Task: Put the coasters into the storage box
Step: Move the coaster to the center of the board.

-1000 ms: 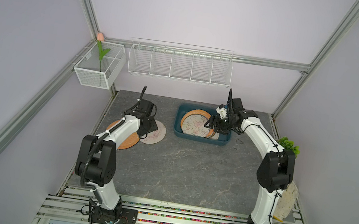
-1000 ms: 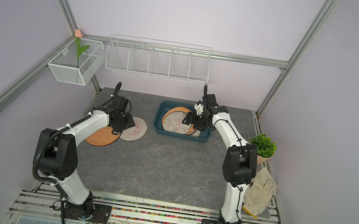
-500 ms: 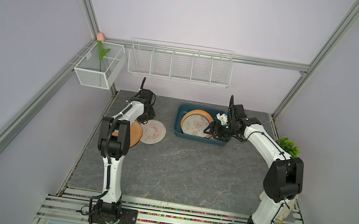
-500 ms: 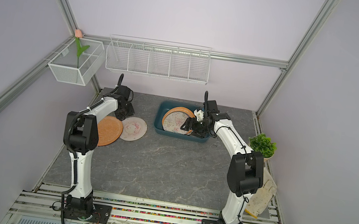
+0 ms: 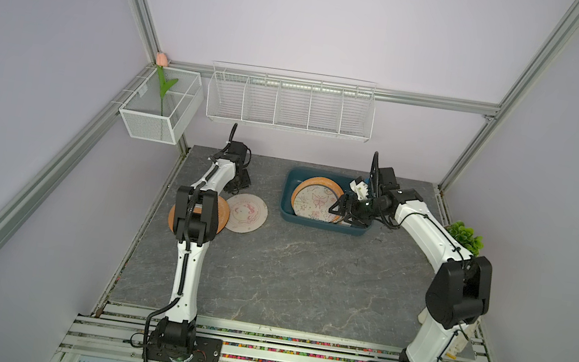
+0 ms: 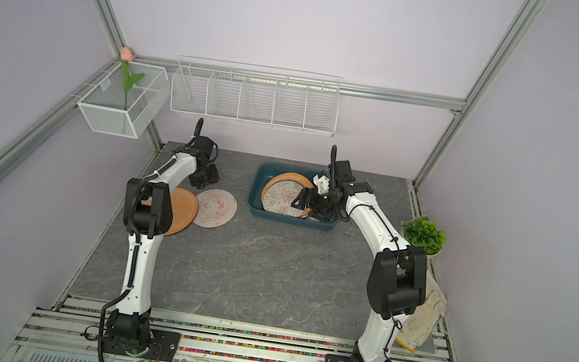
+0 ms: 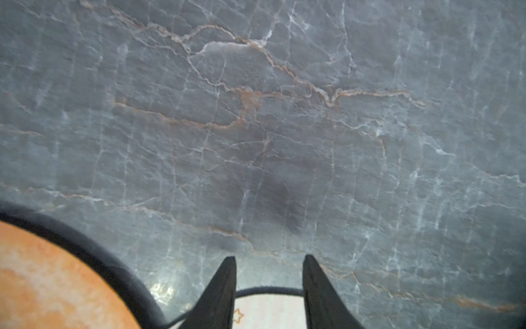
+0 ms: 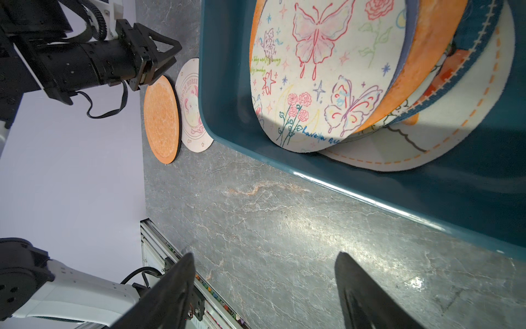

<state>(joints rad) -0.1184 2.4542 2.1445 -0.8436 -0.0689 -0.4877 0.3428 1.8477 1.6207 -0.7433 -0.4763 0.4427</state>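
The teal storage box (image 5: 320,226) (image 6: 259,185) stands at the back middle and holds several stacked coasters. A butterfly-print coaster (image 5: 315,204) (image 8: 321,71) lies on top, over a plain orange coaster (image 5: 319,183) (image 8: 421,65). My right gripper (image 5: 339,211) (image 8: 264,265) hovers open and empty by the box's right front. Two coasters lie on the table at the left: an orange coaster (image 5: 222,210) (image 7: 42,284), partly hidden by my left arm, and a pale pink-print coaster (image 5: 246,213) (image 7: 270,313). My left gripper (image 5: 238,186) (image 7: 269,260) stands over the pale coaster's far edge, jaws apart, nothing pinched.
A white wire rack (image 5: 290,105) hangs on the back wall and a white mesh basket (image 5: 159,108) with a tulip on the left wall. A small green plant (image 5: 465,236) and a pale cloth (image 6: 423,321) sit at the table's right edge.
My left arm has swung from a bent pose to a straighter one, its gripper shifting toward the coasters' far edge with narrower jaws. My right gripper drew back slightly from over the box.
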